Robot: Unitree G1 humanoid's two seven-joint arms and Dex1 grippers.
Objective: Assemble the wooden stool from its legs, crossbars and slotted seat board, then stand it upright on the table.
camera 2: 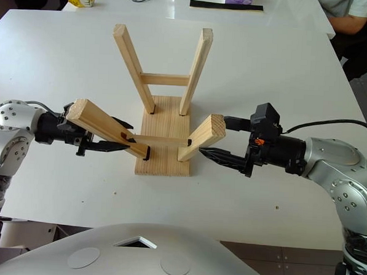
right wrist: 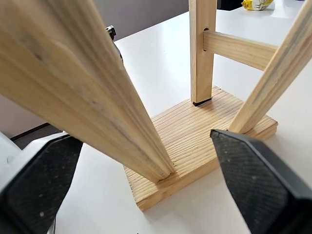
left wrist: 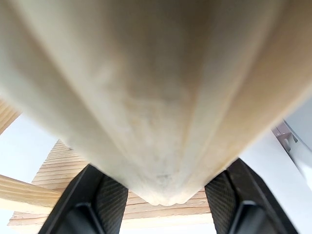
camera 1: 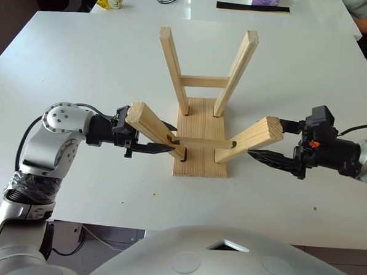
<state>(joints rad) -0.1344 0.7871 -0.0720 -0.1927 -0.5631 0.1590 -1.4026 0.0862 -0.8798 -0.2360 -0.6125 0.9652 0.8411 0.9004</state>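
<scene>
Left eye view: we see the stool [camera 1: 203, 114] standing upside down on the table [camera 1: 82, 64], with its seat board [camera 1: 200, 166] flat and its legs pointing up. Our left hand [camera 1: 170, 137] straddles the near left leg [camera 1: 148, 124], and we cannot tell whether it grips. Our right hand [camera 1: 265, 137] is spread open around the near right leg [camera 1: 252, 138].

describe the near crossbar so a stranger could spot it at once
On the white table, a seat board lies flat, legs pointing up. The near crossbar joins the two legs nearest the robot, between the left gripper and right gripper; the other crossbar joins the far legs.
</scene>
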